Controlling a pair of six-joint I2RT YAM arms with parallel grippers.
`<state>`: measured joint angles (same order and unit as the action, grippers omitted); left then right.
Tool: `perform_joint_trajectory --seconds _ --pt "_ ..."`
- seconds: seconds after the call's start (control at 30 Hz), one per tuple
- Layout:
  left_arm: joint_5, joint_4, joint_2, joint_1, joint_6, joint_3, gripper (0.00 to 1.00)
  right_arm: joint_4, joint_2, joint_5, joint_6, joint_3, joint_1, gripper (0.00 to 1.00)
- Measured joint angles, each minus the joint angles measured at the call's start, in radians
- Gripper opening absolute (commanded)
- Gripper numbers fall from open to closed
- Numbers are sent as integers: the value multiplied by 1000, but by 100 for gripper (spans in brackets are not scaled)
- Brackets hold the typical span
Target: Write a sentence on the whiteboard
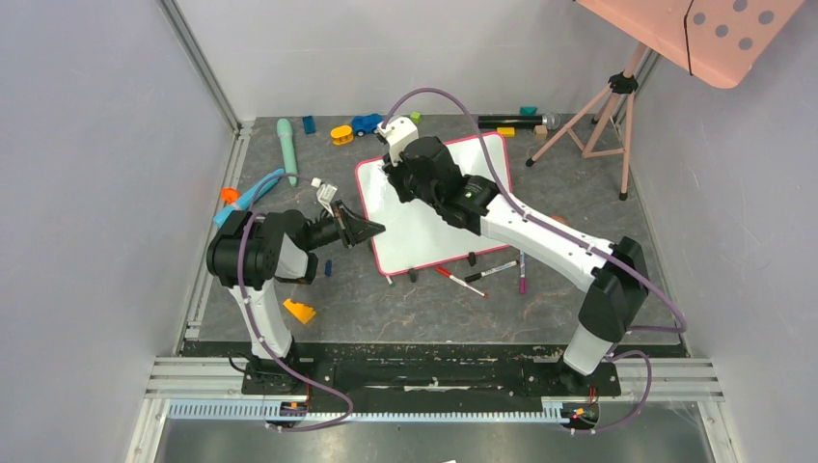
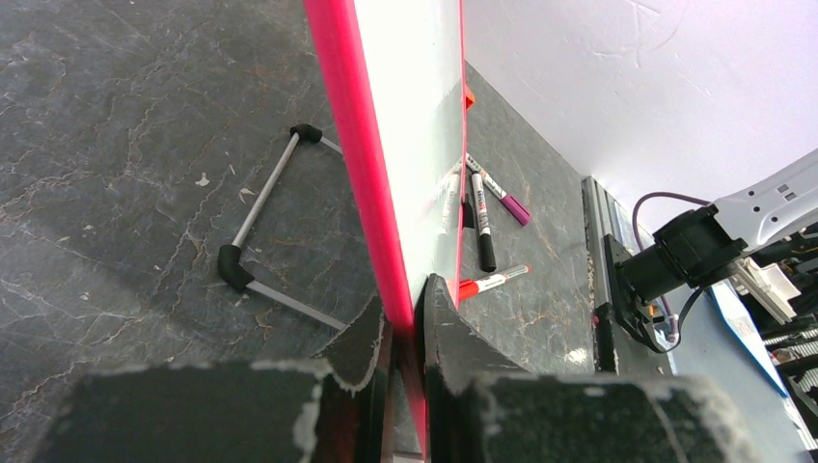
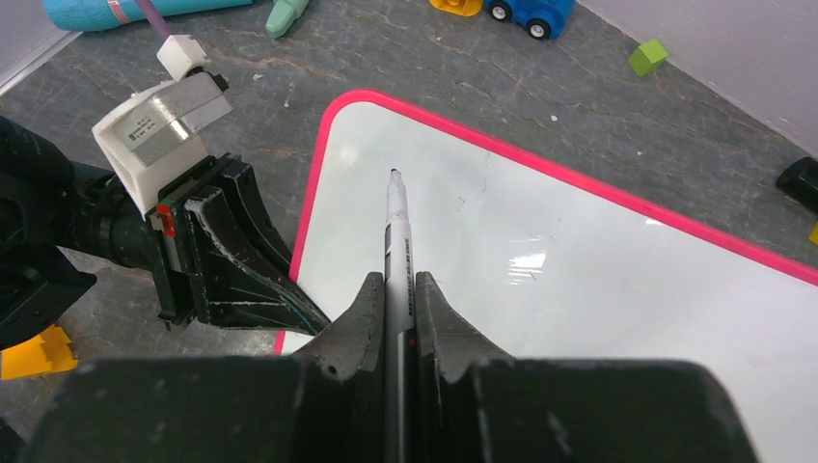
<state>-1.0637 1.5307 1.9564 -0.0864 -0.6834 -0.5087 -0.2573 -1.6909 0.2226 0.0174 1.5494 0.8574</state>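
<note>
The whiteboard (image 1: 415, 241) is sitting in the middle of the dark table (image 1: 405, 309), with its pink-red frame showing all round and its two black clip feet along the near edge. It is raised at its left side. The left gripper (image 2: 406, 309) is reaching in from the left and clamping the board's left edge. Its jaws are closed on the pink frame, one finger on each face. The right gripper (image 3: 394, 289) is hovering above the far-left part of the board, and its jaws are pinching a white marker (image 3: 398, 241) by the barrel. The marker's dark tip is pointing out over the white surface near the rounded far-left corner. Whether the tip is touching the board cannot be told. Just beyond the board's near edge, a red-capped marker (image 1: 461, 282), a black-capped marker (image 1: 490, 271) and a purple-capped marker (image 1: 522, 273) are lying loose on the table. Toys are resting along the far side, among them a blue car (image 3: 529, 12) and a green block (image 3: 648, 56).
</note>
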Motion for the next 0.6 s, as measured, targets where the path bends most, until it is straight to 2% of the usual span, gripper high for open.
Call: perform_joint_trajectory --seconds 0.6 --pt "-23 0 11 1 0 -16 5 -23 -80 -15 10 69 0 0"
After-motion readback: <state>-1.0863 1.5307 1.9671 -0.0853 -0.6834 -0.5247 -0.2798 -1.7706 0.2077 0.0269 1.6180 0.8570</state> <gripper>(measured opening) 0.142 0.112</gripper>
